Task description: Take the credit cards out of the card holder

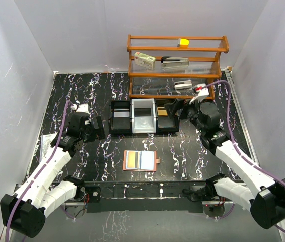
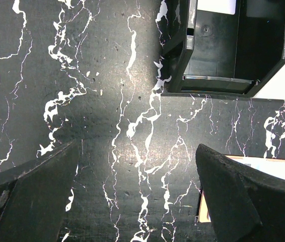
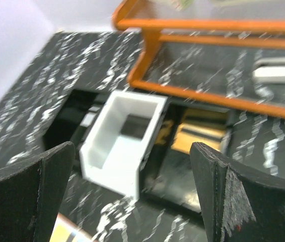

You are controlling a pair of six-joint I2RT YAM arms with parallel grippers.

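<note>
The card holder lies opened flat on the tabletop, its long axis left-right and its snap tab pointing right. The credit cards are tucked inside, their print too small to read. It sits between the left gripper and the right gripper, nearer the bases. Both are spread wide and empty.

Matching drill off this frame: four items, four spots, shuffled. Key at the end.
Items:
1. card holder
2. yellow block
3. white-and-red box
4. white bin

Spots:
A. top shelf of the wooden rack
B. middle of the black tray
C. lying open on the table, front centre
D. middle shelf of the rack, left end

Pairs: 1-C, 2-A, 3-D, 4-B
</note>
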